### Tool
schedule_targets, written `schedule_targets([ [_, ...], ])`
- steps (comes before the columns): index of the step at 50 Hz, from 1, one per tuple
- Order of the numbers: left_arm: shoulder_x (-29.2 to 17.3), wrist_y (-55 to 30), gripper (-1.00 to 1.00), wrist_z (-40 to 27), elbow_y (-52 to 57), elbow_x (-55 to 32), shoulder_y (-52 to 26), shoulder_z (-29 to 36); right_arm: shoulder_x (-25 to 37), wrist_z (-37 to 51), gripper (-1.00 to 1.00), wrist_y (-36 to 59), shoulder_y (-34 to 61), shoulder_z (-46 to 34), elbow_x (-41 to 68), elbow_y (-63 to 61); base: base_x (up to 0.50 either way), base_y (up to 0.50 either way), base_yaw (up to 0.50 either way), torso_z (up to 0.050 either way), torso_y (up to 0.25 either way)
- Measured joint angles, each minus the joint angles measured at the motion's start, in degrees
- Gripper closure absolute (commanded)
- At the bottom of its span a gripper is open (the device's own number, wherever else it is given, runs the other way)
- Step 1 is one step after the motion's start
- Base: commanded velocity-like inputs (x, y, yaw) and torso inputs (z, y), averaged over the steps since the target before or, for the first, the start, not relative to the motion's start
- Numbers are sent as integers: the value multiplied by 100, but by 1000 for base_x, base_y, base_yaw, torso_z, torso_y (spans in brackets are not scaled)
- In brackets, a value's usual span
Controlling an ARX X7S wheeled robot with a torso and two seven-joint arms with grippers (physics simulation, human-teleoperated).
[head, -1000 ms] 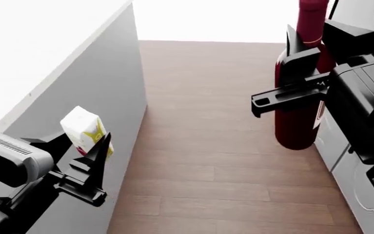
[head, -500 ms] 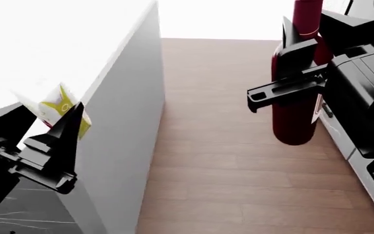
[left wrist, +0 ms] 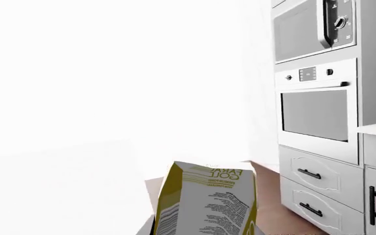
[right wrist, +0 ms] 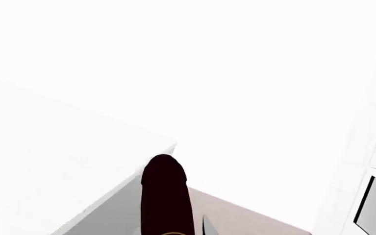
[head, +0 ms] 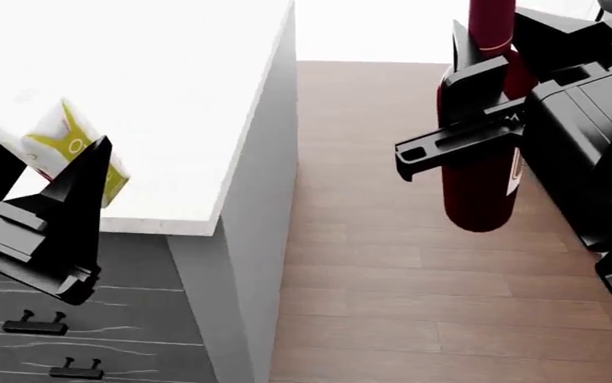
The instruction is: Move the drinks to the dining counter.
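Note:
My left gripper (head: 45, 171) is shut on the small white carton (head: 56, 136) with yellow-green print, tilted, at the near edge of the dining counter (head: 167, 88). Whether the carton touches the white top I cannot tell. The left wrist view shows the carton (left wrist: 207, 200) close up, with the jaws mostly hidden beneath it. My right gripper (head: 494, 60) is shut on the tall dark-red wine bottle (head: 478, 183), which hangs upright over the wooden floor to the right of the counter. In the right wrist view the bottle's dark neck (right wrist: 164, 196) rises beside the counter (right wrist: 37, 156).
Dark grey drawer fronts (head: 92, 319) sit under the counter's near edge. A strip of wood floor (head: 369, 263) runs between the counter and my right arm. A built-in oven (left wrist: 315, 115), a microwave (left wrist: 312, 29) and light drawers (left wrist: 318, 188) stand across the aisle.
The counter has slid right and nearer in the head view, and its dark drawer fronts have come into sight. My left gripper has risen with the carton to the counter's edge. The right gripper still holds the bottle.

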Motion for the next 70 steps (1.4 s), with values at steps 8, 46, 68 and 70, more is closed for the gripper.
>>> schedule_targets([
  [8, 22, -11, 100, 32, 17, 21, 49, -28, 29, 4, 100, -12, -3, -6, 0, -42, -500, -5, 0, 0, 0],
  [46, 113, -47, 100, 182, 66, 110, 265, -158, 36, -9, 100, -50, 82, -45, -138, -59, -352, 87, 0, 1, 1],
  [68, 187, -67, 100, 259, 95, 196, 448, -317, 42, -7, 100, -28, 88, -132, -191, -133, -482, 6, 0, 0, 1],
  [70, 197, -73, 100, 264, 87, 226, 450, -312, 39, -13, 100, -56, 76, -117, -202, -138, -104, 49, 0, 0, 0],
])
